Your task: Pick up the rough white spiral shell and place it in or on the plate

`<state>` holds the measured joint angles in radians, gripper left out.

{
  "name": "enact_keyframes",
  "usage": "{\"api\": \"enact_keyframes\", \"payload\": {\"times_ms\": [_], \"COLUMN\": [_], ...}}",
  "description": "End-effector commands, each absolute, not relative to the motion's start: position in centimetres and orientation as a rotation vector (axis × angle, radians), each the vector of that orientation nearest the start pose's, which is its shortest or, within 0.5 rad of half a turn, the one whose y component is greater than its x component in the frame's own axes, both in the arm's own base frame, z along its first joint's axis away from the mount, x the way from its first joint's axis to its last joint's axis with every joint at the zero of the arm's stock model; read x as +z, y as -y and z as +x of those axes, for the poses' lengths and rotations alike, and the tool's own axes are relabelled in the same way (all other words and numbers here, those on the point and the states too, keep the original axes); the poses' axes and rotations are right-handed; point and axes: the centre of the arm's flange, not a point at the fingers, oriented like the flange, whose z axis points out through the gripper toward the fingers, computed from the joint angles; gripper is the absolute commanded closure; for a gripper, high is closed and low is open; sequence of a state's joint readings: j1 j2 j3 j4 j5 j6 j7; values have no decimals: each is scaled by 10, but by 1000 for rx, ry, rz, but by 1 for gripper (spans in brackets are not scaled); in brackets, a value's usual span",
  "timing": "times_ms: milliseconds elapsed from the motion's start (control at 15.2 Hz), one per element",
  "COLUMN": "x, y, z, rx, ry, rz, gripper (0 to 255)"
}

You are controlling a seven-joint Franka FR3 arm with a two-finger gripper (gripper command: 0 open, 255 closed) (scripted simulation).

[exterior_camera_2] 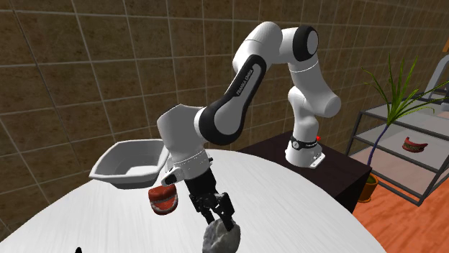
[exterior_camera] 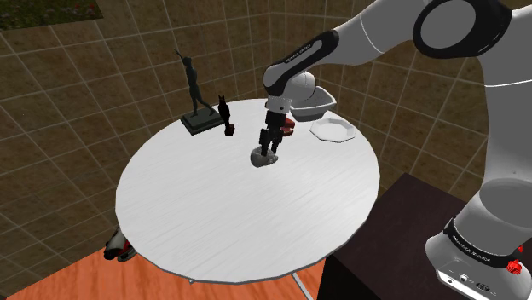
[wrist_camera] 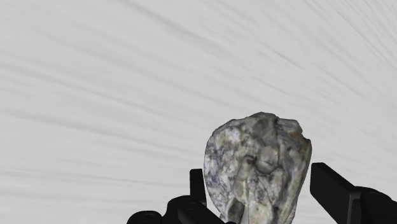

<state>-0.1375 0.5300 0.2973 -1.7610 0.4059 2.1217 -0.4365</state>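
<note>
Grasp stage at the round white tabletop (exterior_camera: 213,213): the white Franka arm reaches down with its black end effector (wrist_camera: 257,168) set around the rough, grey-white mottled shell (exterior_camera: 262,158), which sits near the middle of the surface. In the wrist view the two fingers (wrist_camera: 331,188) stand apart by more than the shell's width, one beside each flank with a gap showing, so the shell is not yet clamped between them. It has not left the tabletop; in the shoulder view it looks to be resting on it.

The white plate (exterior_camera: 332,131) lies empty toward the shoulder view's right, near the tabletop's far edge and well apart from the shell. The next move, by this reading, calls for closing the fingers on the shell and a straight lift, then a carry toward the plate, passing clear of the red object (exterior_camera: 288,126) and the grey tub (exterior_camera: 314,104) close by the arm.
</note>
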Motion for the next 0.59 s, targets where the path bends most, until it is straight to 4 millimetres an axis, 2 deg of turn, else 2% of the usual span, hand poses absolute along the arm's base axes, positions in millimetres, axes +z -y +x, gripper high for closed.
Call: {"api": "enact_keyframes", "payload": {"times_ms": [0,396,528], "x": [271,271,281], "y": [-105,-105,-105], "z": [638,638,638], "rx": [121,121,121], "ry": [428,428,428], "rz": [-2608,-2608,-2608], "gripper": [255,255,255]}}
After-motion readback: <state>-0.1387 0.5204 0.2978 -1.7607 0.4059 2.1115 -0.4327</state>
